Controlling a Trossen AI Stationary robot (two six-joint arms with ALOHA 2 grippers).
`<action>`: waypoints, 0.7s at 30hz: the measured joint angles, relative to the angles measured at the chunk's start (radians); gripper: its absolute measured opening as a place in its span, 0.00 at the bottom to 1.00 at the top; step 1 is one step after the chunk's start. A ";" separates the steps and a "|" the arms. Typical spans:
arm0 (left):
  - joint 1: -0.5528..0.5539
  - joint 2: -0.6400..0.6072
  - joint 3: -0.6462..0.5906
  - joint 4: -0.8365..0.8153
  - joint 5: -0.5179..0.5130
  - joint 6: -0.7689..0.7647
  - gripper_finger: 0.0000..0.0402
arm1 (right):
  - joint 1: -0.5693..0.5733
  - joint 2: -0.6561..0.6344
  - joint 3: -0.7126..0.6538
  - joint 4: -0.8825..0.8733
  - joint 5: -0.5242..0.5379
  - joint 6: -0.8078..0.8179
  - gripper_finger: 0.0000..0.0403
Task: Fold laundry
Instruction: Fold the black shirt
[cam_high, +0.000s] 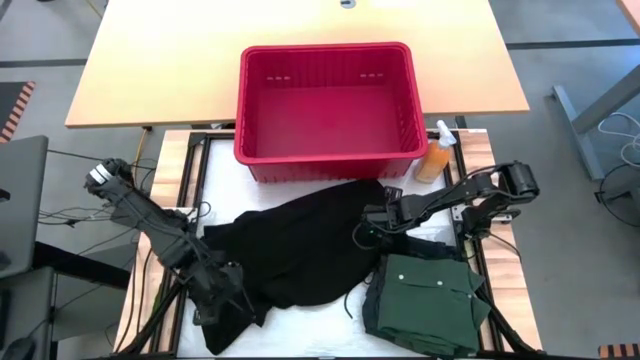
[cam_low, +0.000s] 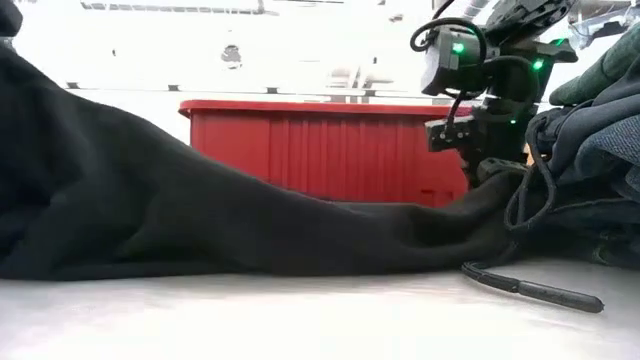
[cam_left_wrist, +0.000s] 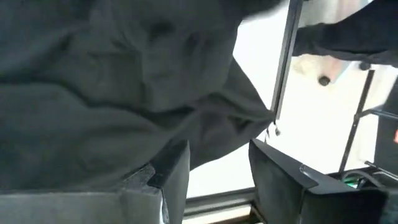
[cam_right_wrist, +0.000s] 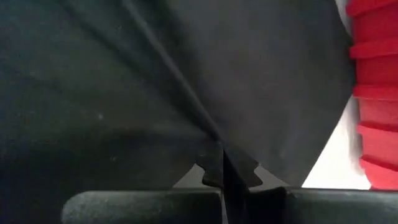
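A black garment (cam_high: 300, 250) lies spread across the middle of the table, in front of the red basket (cam_high: 330, 105). My right gripper (cam_right_wrist: 222, 163) is shut on its far right end, close to the basket. My left gripper (cam_left_wrist: 217, 148) stands open at the garment's near left end (cam_high: 225, 300), with white table showing between its fingers and black cloth (cam_left_wrist: 124, 93) just beyond them. A folded green shirt (cam_high: 430, 295) rests on other dark laundry at the near right. My right gripper pinches a raised fold of the black garment (cam_right_wrist: 208, 132) between its two fingertips, slanting down from above. A crease runs from the fingertips across the cloth. That end is drawn up a little (cam_low: 495, 190), and the remainder lies on the table. Whether my left gripper touches the cloth, I cannot tell.
The red basket stands behind the garment, with an orange spray bottle (cam_high: 435, 158) at its right corner. The stack of folded laundry (cam_low: 600, 130) fills the near right. A black cord (cam_low: 535, 290) lies on the table in front of it. A wooden table (cam_high: 150, 60) stands beyond.
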 joint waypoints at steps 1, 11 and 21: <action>-0.019 0.001 0.000 -0.003 -0.006 -0.017 0.38 | -0.009 -0.001 0.000 -0.002 0.000 0.000 0.04; -0.135 0.003 -0.144 0.278 -0.119 -0.264 0.38 | -0.077 -0.004 0.000 -0.107 0.134 -0.004 0.04; -0.183 0.005 -0.371 0.650 -0.168 -0.451 0.38 | -0.084 -0.004 0.000 -0.117 0.229 -0.005 0.05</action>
